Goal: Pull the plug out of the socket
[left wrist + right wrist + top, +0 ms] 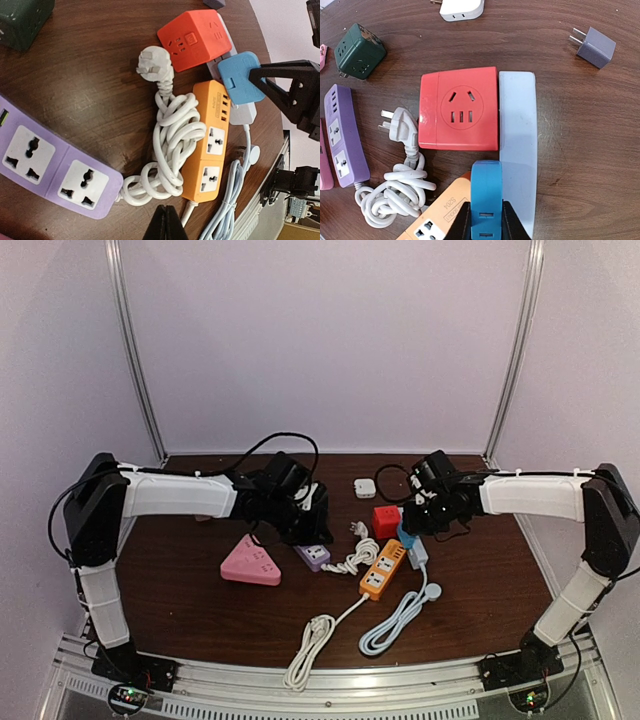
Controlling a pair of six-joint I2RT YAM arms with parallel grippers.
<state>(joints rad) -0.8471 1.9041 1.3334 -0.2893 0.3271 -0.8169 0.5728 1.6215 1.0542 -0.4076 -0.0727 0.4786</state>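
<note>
Two grippers matter to the risk, and only one is on the job. Furthest left, the left gripper [165, 222] is pressed fully closed on nothing, hanging near the purple power strip [55, 172] and well apart from the work. Next come the coiled white cable [175, 145] and the orange strip [210, 145], which lies just beside the target. Right of that, the red cube socket [460, 107] sits against the long side of the pale blue strip [517, 140].

The blue plug [486, 192] stands seated in that pale strip, and the right gripper [486, 222] has its fingers clamped on the plug's two sides.

The main hazard, as I judge it, is that nothing pins the pale strip down (the free arm is not on it). A pull could lift strip and plug together instead of parting them, dragging the red cube and the orange strip along. An angled pull could also bind the pins, or let the smooth plastic slip out of the fingers.
</note>
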